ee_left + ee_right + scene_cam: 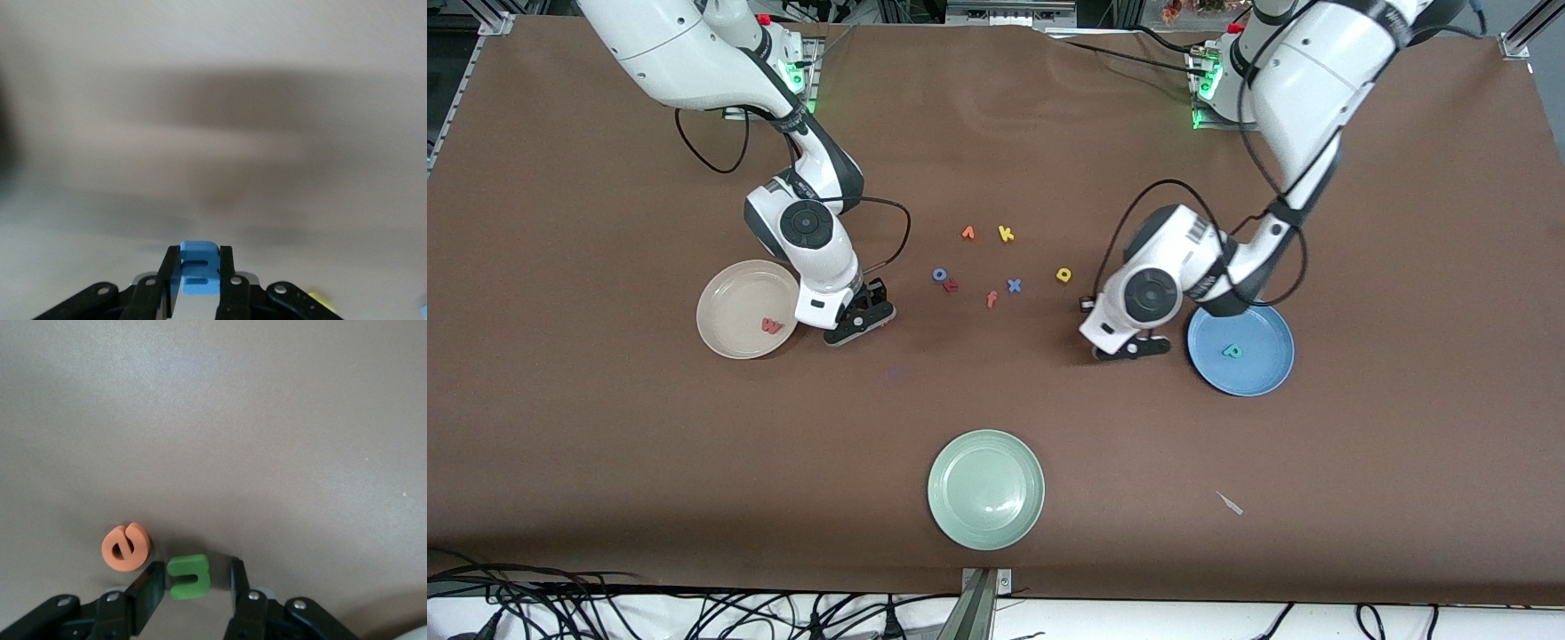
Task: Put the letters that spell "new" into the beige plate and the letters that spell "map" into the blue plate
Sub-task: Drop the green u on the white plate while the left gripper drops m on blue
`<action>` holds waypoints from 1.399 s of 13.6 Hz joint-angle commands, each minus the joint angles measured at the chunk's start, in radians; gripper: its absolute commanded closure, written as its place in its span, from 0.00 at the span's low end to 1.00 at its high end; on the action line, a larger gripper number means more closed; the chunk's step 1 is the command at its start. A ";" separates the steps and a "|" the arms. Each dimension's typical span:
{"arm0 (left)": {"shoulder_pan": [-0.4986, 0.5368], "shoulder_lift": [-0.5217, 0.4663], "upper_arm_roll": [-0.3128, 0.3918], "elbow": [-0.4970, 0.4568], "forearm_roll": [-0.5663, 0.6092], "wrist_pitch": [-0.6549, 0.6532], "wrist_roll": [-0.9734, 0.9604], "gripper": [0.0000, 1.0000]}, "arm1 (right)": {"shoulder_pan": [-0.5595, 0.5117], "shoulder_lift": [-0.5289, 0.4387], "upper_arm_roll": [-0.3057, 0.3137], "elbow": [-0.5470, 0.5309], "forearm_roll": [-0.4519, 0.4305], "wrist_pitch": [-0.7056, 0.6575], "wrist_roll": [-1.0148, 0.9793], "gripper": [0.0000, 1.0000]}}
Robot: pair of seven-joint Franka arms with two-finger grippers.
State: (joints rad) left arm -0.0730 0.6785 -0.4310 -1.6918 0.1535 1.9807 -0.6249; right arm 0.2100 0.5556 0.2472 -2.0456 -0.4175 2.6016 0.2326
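beige plate: toward the right arm's end, pink-red w in it
right claw: beside it, fingers spread around green n; orange e near
left claw: pinching blue m
blue plate: holds teal p

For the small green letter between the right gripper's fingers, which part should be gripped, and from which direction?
Grip the green letter across its two outer flat edges, coming straight down from above. It lies flat on the table with the right gripper straddling it, and the orange e sits close beside one finger, so probably keep the fingers narrow.
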 commanded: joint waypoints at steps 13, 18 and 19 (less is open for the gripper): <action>0.139 -0.005 -0.057 0.004 0.044 -0.075 0.305 0.00 | -0.029 -0.100 -0.091 0.074 -0.018 -0.257 -0.254 0.71; 0.004 -0.007 -0.141 0.004 0.054 -0.034 0.016 0.00 | -0.058 -0.164 -0.137 0.061 0.045 -0.371 -0.406 0.67; -0.028 -0.005 -0.140 0.001 0.057 -0.031 -0.049 0.00 | -0.060 -0.164 -0.144 0.035 0.080 -0.353 -0.404 0.63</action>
State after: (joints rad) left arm -0.0656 0.6880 -0.5717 -1.6820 0.1747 1.9389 -0.5870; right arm 0.1549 0.4047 0.1160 -1.9549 -0.3833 2.2270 -0.1455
